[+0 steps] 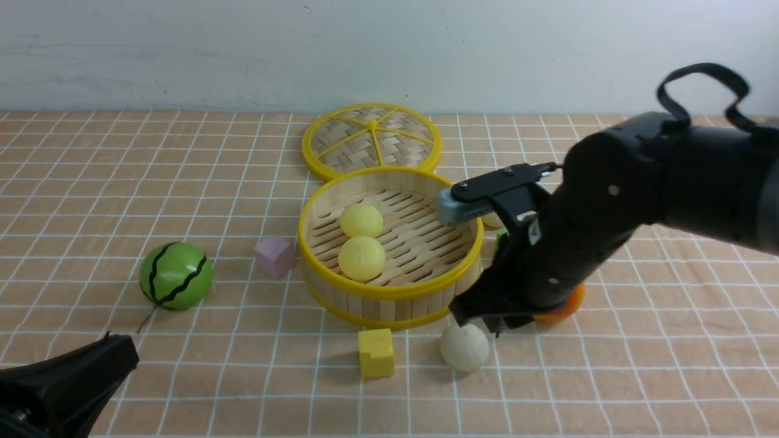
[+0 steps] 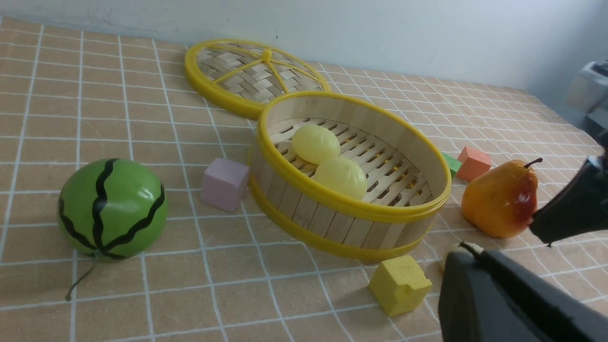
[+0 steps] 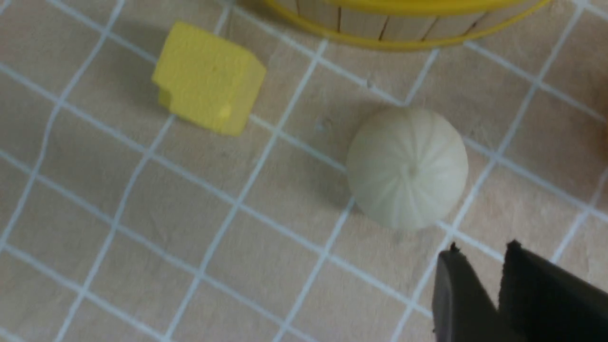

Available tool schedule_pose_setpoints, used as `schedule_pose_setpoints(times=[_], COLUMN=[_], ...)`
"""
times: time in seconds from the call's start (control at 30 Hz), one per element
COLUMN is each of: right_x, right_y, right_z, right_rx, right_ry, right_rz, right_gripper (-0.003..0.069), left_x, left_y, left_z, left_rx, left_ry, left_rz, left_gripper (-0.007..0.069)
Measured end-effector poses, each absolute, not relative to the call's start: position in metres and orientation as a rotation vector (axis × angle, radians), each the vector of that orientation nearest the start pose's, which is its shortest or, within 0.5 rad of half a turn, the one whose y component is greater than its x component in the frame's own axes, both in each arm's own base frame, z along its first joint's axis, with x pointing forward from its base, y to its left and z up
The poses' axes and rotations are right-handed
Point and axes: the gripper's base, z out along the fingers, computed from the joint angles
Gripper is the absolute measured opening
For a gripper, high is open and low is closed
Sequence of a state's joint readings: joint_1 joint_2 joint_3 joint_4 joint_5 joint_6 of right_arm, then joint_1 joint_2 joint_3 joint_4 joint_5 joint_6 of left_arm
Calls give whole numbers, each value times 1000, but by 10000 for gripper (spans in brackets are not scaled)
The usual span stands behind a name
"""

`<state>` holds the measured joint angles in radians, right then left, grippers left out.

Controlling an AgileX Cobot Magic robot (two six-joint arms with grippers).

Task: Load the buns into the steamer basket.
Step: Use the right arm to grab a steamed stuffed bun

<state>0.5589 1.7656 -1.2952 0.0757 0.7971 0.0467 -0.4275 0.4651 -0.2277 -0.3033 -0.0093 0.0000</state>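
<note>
The steamer basket (image 1: pixel 389 291) stands mid-table with two pale yellow buns (image 1: pixel 361 219) (image 1: pixel 361 258) on its slatted floor; both also show in the left wrist view (image 2: pixel 316 143) (image 2: pixel 340 176). An off-white pleated bun (image 1: pixel 464 347) (image 3: pixel 407 167) lies on the cloth just in front of the basket's right side. My right gripper (image 1: pixel 494 328) (image 3: pixel 479 247) hovers close above and beside that bun, fingertips slightly apart with nothing between them. At the near left corner my left gripper (image 1: pixel 122 351) (image 2: pixel 468 249) is shut and empty.
A yellow cube (image 1: pixel 375 351) sits left of the loose bun, a pink cube (image 1: pixel 275 256) left of the basket, a watermelon ball (image 1: pixel 176 275) further left. An orange pear (image 2: pixel 501 199) lies under my right arm. The woven lid (image 1: pixel 372 140) lies behind the basket. Green (image 2: pixel 451 164) and orange (image 2: pixel 473 162) cubes sit right of the basket.
</note>
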Motion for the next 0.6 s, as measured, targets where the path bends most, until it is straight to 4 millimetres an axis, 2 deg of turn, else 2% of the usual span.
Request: schedule_pose_setpoints(times=[0.2,0.37,0.6], right_x=[321,327,330], right_y=[207,211,214], right_z=[213,212,195], right_rx=[-627,-576,-566], right_ry=[2705,2662,2703], right_rz=[249,291,294], right_gripper=[307,323,323], left_x=[97,97,97], left_y=[-44,-44,-44], left_z=[255,255,255], left_rx=[106,106,106], left_ry=[1739,1740,1740], left_rz=[-538,-538,-538], left_gripper=[-11,-6,0])
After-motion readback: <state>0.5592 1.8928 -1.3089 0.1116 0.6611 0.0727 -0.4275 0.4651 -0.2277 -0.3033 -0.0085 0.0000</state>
